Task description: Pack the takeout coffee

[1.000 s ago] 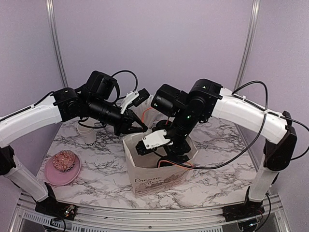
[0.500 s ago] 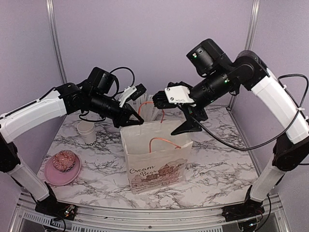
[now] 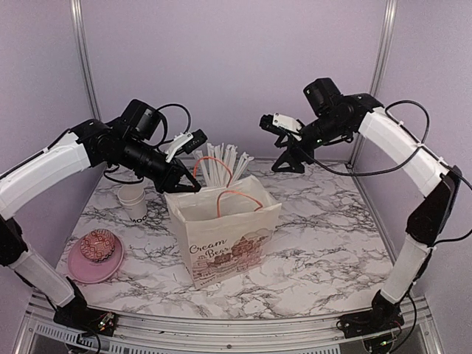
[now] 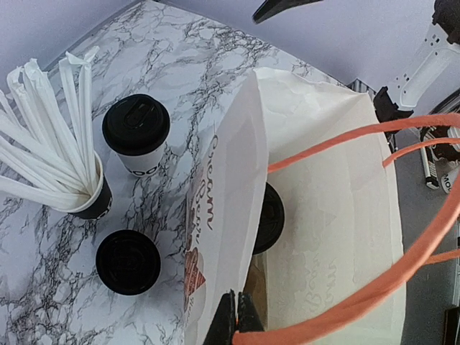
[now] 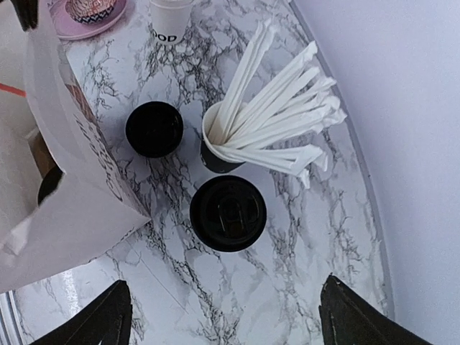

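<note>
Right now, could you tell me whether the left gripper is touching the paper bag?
Touching. The left wrist view shows the left gripper shut on the rim of the paper bag.

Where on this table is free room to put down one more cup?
Free: the bare marble table right of the paper bag, up to its right edge. Crowded: behind the bag, where two lidded cups and the straw cup stand close. Left of the bag sit the pink plate and a lidless cup.
</note>
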Tool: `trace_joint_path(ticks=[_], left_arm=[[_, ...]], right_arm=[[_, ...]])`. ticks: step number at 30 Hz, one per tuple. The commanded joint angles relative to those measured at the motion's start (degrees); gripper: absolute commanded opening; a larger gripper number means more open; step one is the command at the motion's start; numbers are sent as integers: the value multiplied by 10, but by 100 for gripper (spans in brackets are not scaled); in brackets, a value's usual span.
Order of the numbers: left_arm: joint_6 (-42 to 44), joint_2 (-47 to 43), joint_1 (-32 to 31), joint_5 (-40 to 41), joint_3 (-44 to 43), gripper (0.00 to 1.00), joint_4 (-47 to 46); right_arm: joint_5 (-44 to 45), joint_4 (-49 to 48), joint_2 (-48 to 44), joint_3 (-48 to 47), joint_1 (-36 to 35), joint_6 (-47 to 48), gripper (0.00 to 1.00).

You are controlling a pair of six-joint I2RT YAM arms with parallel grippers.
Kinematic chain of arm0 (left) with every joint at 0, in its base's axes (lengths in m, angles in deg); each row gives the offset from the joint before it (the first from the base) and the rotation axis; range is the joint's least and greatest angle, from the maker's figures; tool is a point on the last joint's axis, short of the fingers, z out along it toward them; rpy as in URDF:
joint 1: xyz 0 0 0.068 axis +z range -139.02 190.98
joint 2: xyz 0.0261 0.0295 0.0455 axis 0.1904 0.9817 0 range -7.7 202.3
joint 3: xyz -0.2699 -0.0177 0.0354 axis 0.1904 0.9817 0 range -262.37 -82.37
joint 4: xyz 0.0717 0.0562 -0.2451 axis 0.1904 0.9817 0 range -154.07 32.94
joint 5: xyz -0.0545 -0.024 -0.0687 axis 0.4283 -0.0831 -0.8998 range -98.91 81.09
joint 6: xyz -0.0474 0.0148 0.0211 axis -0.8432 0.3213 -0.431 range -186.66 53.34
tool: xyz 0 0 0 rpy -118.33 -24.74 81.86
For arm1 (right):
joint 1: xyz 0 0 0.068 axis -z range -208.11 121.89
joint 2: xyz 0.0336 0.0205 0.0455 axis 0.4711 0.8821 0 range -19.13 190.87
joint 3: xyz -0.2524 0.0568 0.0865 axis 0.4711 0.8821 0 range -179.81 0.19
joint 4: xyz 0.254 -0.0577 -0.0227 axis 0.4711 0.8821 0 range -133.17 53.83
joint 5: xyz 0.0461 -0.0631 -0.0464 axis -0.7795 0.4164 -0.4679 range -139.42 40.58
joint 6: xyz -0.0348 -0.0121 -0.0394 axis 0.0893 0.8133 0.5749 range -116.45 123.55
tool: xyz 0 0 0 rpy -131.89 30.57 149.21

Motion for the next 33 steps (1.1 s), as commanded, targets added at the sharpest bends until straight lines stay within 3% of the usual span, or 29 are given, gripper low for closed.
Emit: trace_joint_path(ticks=[1,7,13,22,33], left_arm=[[7,-41,17,17,20,0,72],[4,-64,37,28,21,0,103],[-4,-71,41,28,29,0,106],[-6,-75,41,25,32,0,106],[1,-62,41,17,32,0,106]], right_arm=[[16,-125,17,77,7,-72,88],[32,-210,49,137,7,-129,90],[28,-258,115,115,7,-172,94],[0,-248,172,96,7,-180,99],[-31,-242,177,100,5,-181,97]])
